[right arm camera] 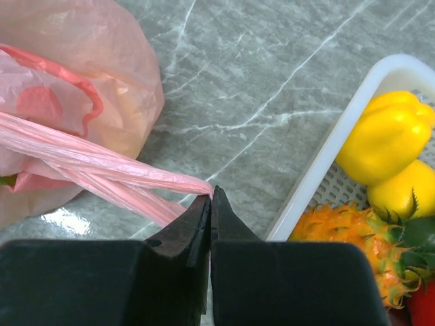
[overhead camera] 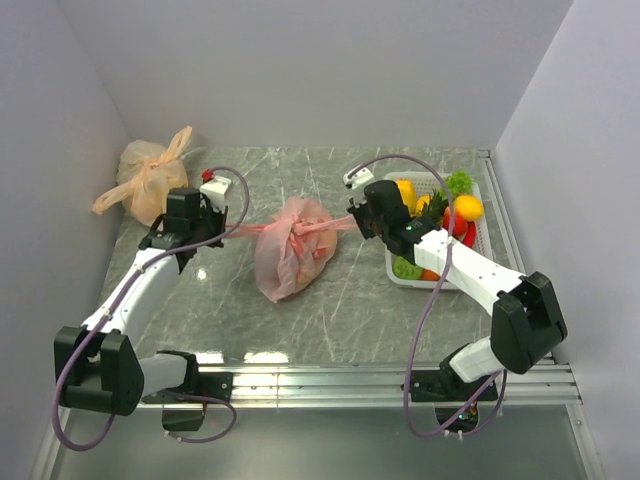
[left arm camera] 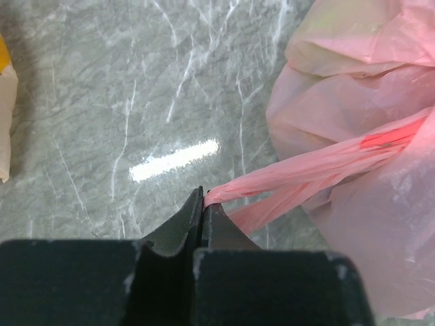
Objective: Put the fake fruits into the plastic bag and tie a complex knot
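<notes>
Left tool (left arm camera: 203,198) and right tool (right arm camera: 211,195), each tight on a twisted loop of the crinkly translucent pink plastic bag (overhead camera: 285,265)

My table (overhead camera: 350,300) is grey marble with thin white veins, glossy enough to throw back a bright streak of the lamp. In its far left corner, close to the wall (overhead camera: 320,70), sits a pale orange knotted bag (overhead camera: 145,180), bulging, its tied ears sticking up. Well apart from it, on the right side of the table near the right wall, stands my white plastic basket (right arm camera: 331,153) with a perforated floor. A ribbed metal rail (overhead camera: 400,382) runs along the near edge.
</notes>
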{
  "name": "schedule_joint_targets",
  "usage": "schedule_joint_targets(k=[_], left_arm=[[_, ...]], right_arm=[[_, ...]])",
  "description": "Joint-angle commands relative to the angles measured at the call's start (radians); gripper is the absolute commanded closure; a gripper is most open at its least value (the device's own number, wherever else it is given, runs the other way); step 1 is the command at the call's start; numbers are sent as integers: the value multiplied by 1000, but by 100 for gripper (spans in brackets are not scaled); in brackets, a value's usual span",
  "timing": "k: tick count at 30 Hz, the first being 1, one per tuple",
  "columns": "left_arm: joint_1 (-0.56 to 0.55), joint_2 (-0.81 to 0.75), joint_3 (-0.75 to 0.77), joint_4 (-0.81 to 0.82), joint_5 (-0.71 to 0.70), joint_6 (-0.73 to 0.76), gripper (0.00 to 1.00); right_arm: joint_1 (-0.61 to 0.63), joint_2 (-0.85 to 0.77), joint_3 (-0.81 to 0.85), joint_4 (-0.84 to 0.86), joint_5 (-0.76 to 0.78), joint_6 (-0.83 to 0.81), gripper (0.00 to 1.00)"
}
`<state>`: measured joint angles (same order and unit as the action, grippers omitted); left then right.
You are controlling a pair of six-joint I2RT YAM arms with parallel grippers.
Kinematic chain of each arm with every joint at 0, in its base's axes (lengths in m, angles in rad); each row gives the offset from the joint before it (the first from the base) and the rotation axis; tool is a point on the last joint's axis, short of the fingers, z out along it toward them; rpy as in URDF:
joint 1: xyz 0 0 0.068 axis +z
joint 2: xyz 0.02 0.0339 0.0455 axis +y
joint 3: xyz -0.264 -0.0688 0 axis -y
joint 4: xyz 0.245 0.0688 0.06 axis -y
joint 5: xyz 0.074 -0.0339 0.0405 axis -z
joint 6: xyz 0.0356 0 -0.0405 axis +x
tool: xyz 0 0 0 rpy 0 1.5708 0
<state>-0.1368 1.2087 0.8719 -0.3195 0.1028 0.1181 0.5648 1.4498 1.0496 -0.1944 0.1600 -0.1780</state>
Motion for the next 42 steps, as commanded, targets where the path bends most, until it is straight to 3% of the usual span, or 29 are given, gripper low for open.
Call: schedule_joint_targets(k=[1, 12, 20, 24, 27, 31, 32, 35, 40, 42], left_arm=[[91, -1, 117, -35, -174, 71, 100], [69, 124, 116, 65, 98, 6, 100], [36, 224, 139, 50, 288, -5, 99], [11, 216, 131, 56, 308, -26, 92], [11, 206, 154, 30, 313, -41, 84], [12, 193, 228, -62, 376, -35, 61], [13, 183, 242, -91, 389, -37, 56], [13, 155, 291, -131, 445, -50, 38], [22, 104, 360, -170, 491, -90, 3], [29, 91, 395, -190, 511, -92, 1]], right_arm=[[-95, -11, 90, -99, 222, -77, 100], [-39, 156, 234, -112, 0, 4, 100], [-29, 261, 323, -180, -213, 67, 100], [-29, 245, 334, -197, -261, 103, 98], [-29, 227, 345, -215, -286, 106, 92], [-29, 201, 377, -252, -347, 104, 76], [-31, 181, 380, -252, -362, 107, 62], [-31, 143, 386, -255, -419, 117, 43], [-29, 80, 391, -257, -499, 121, 29], [-32, 52, 395, -263, -537, 121, 23]])
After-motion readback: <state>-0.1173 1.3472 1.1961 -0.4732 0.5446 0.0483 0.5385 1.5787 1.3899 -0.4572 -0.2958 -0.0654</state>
